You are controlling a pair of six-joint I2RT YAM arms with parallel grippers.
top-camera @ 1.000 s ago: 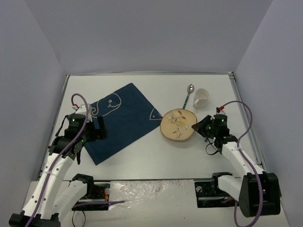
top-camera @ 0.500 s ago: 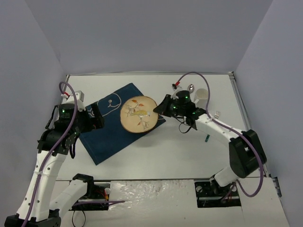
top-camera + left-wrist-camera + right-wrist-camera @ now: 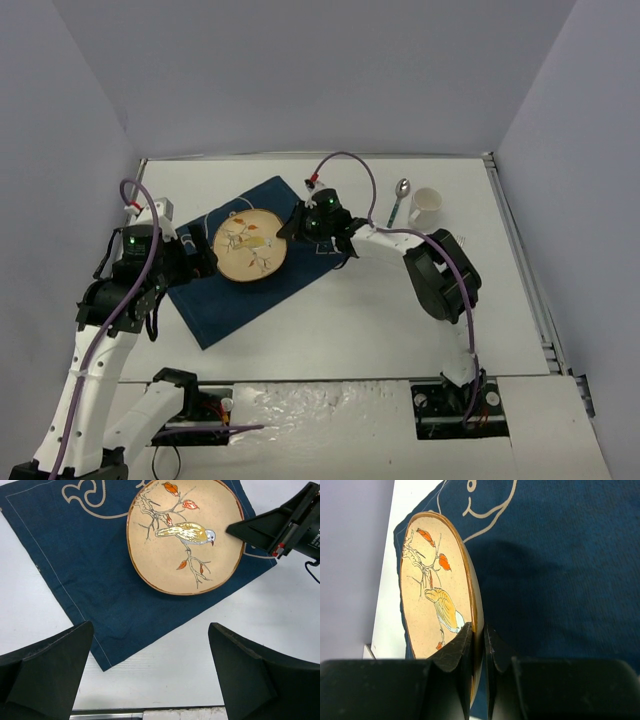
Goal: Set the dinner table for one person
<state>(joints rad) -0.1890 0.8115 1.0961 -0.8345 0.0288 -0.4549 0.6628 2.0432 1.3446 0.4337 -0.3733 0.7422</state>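
A tan plate (image 3: 250, 245) with a painted bird is over the dark blue placemat (image 3: 225, 300), which lies on the white dinner table (image 3: 350, 320). My right gripper (image 3: 296, 226) is shut on the plate's right rim. In the right wrist view its fingers (image 3: 465, 645) clamp the rim of the plate (image 3: 437, 590) over the placemat (image 3: 560, 580). I cannot tell if the plate touches the cloth. My left gripper (image 3: 197, 262) is open and empty at the mat's left side. In the left wrist view (image 3: 152, 680) it looks down on the plate (image 3: 185, 535) and the placemat (image 3: 85, 575).
A spoon (image 3: 400, 200) and a white mug (image 3: 425, 207) lie at the back right of the table. The right arm stretches across the table from the right. Grey walls close in the back and both sides.
My right gripper has carried the plate from the right part of the table leftward to above the placemat. My left gripper has shifted slightly back and stays open.
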